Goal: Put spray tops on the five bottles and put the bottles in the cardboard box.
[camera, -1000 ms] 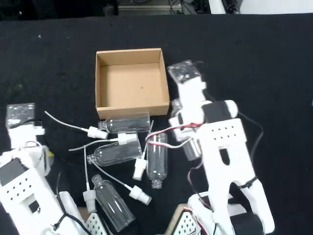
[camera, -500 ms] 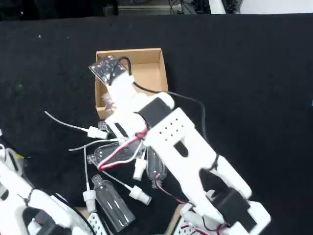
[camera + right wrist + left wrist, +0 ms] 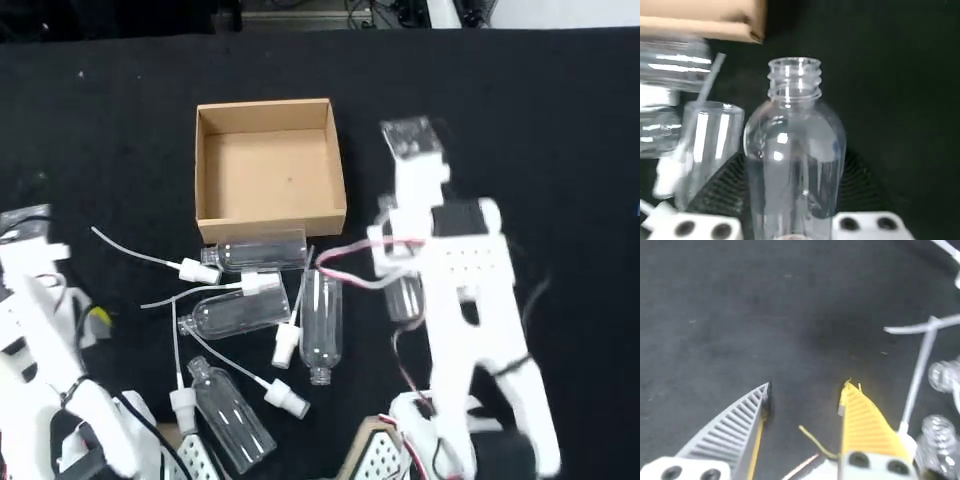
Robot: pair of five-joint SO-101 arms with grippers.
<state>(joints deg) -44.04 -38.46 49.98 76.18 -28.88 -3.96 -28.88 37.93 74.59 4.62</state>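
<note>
My right gripper (image 3: 796, 172) is shut on a clear, capless bottle (image 3: 794, 150), whose neck points toward a corner of the cardboard box (image 3: 705, 22). In the high view that gripper (image 3: 393, 268) and its bottle (image 3: 405, 298) sit just right of the open box (image 3: 206, 165). Several more clear bottles lie in front of the box, among them one (image 3: 262, 250) against its front wall, one (image 3: 322, 325) without a cap, and one (image 3: 230, 412) nearest me. Loose spray tops (image 3: 285, 398) with long tubes are scattered among them. My left gripper (image 3: 805, 395) is open over bare black cloth, left of the pile.
The table (image 3: 560, 130) is covered in black cloth. In the left wrist view, thin spray tubes (image 3: 918, 369) and bottle necks (image 3: 939, 429) lie close beside the yellow finger (image 3: 865, 425). Both arm bases stand at the near edge.
The right arm swung left over the box half a second ago and has come back to the box's right side, bottle still held. The left arm has shifted at the near left.
</note>
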